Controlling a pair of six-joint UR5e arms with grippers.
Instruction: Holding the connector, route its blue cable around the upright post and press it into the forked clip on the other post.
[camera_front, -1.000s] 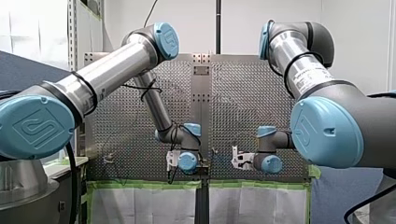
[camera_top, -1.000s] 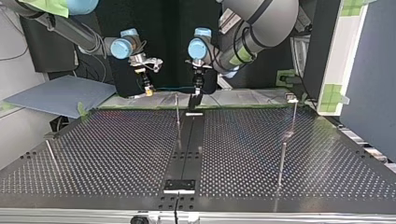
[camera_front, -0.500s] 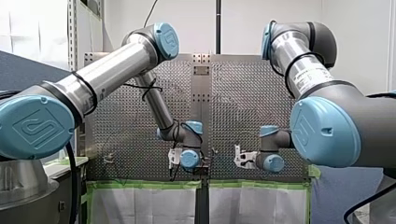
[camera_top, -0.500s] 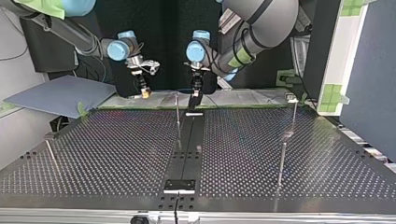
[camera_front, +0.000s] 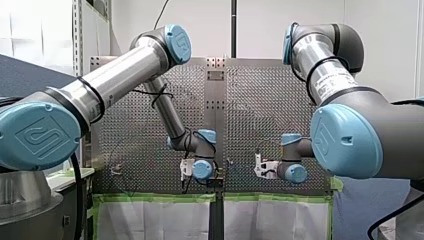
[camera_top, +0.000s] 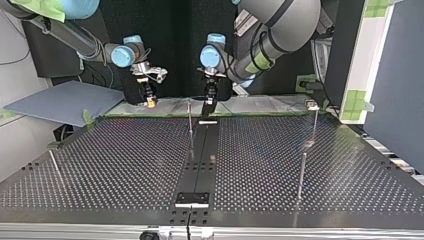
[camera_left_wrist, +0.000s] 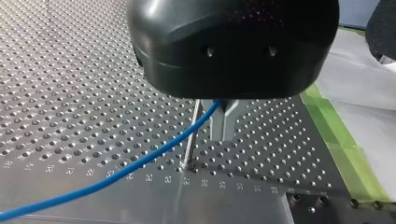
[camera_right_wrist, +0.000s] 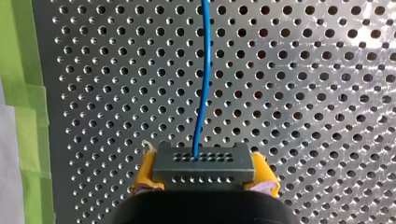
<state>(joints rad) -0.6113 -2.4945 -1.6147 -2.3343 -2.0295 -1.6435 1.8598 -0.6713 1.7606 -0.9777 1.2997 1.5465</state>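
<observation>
Cable (camera_right_wrist: 201, 84) looks thin, limp; your right gripper (camera_right_wrist: 204, 171) clamps its rigid connector (camera_right_wrist: 204, 161), your left gripper (camera_left_wrist: 224, 134) pinches it midway.

two arms reach over one perforated table (camera_top: 125, 165): my left arm (camera_front: 125, 75) and my right arm (camera_front: 325, 75). each carries one gripper, so there are two: the left gripper (camera_left_wrist: 224, 131) and the right gripper (camera_right_wrist: 204, 173). the left gripper shows two metal fingers (camera_left_wrist: 217, 125); the right shows two yellow pads (camera_right_wrist: 144, 173). there is one connector (camera_right_wrist: 204, 163) and one blue cable (camera_right_wrist: 203, 70). the table has two perforated plates and one dark centre strip (camera_top: 200, 155). four thin upright posts stand in the top view: a middle post (camera_top: 189, 117), a far right post (camera_top: 315, 122), a near right post (camera_top: 301, 172) and a left post (camera_top: 54, 162). one grey board (camera_top: 60, 100) lies beside the table.
</observation>
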